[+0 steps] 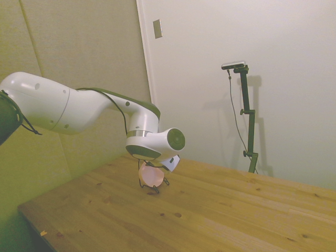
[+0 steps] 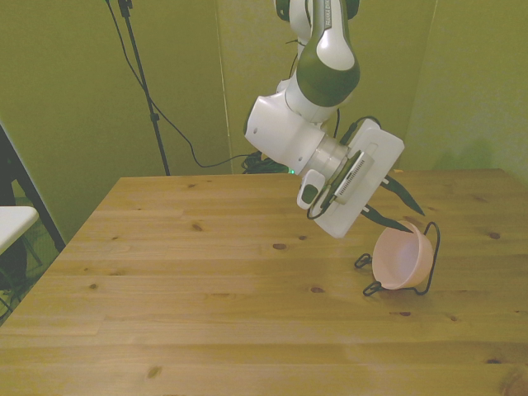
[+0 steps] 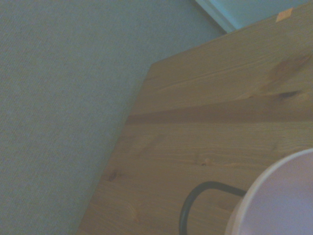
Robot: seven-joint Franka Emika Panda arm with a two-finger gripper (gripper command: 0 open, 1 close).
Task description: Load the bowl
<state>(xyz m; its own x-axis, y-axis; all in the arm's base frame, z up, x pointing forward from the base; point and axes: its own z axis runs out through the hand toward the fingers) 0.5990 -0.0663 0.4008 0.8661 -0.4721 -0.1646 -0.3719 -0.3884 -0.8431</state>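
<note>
bowl leaning in the wire rack, gripper close above it

the bowl [image 2: 401, 261], small, round and pale pink, sits tilted on its side in a thin black wire rack [image 2: 431, 257] on the wooden table [image 2: 206, 272]. it lies toward the front view's right, its open mouth turned up and toward the front view's left. a wire loop of the rack rises behind its rim, and the rack's small feet rest on the wood beside it.

the white arm's gripper [image 2: 394, 205] hangs just above and behind the bowl. two dark fingers [image 2: 406, 194] show past the white wrist block, spread apart, and nothing appears to be held between them; they look clear of the rim, though the gap is small. in the side view the wrist covers only the bowl's top edge, so most of the bowl [image 1: 151, 176] shows beneath it. the wrist view shows a blurred curve of the bowl's rim [image 3: 279, 198] and a bend of black wire [image 3: 198, 193] on the wood.

judging from this, the bowl looks already seated in the rack, and the step in hand is letting go cleanly. to do that well, the fingers should lift straight away from the rim without brushing it or the wire loop, since a light bowl resting at a tilt could tip out or drag the rack along.
</note>
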